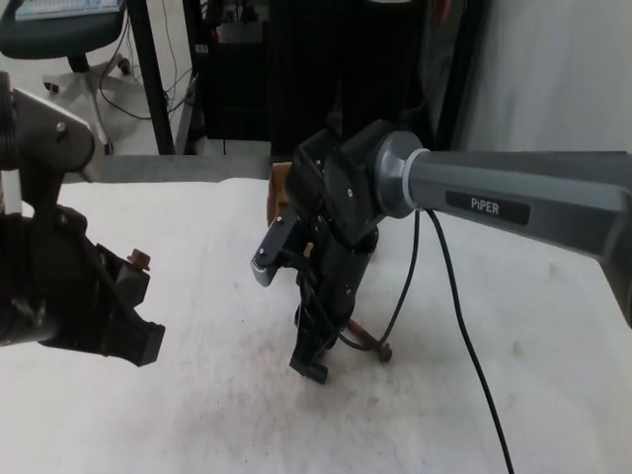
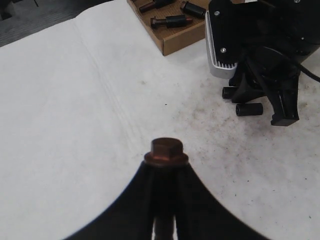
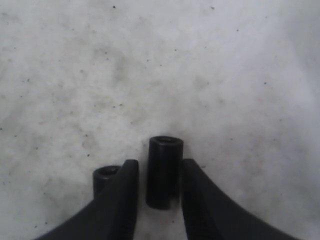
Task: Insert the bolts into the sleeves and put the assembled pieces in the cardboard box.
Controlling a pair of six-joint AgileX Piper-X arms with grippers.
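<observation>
Sleeve [image 3: 164,172] is laid flat on the bench [image 1: 197,415] between the spread fingers of the right claw [image 1: 310,367], its long side lined up with them, while the bolt [image 2: 166,151] is held tight in the left claw [image 2: 165,170], at about 10 o'clock in the high view.

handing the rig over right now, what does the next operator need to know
Left claw: shut on a copper-brown hex-head bolt.
Right claw: open, low at the bench, fingers either side of a black cylindrical sleeve; a second black sleeve lies beside it.
Done: assembled pieces lie in the brown cardboard box.
Left: grip the sleeve, insert the held bolt, box it; the second sleeve likely follows.
</observation>
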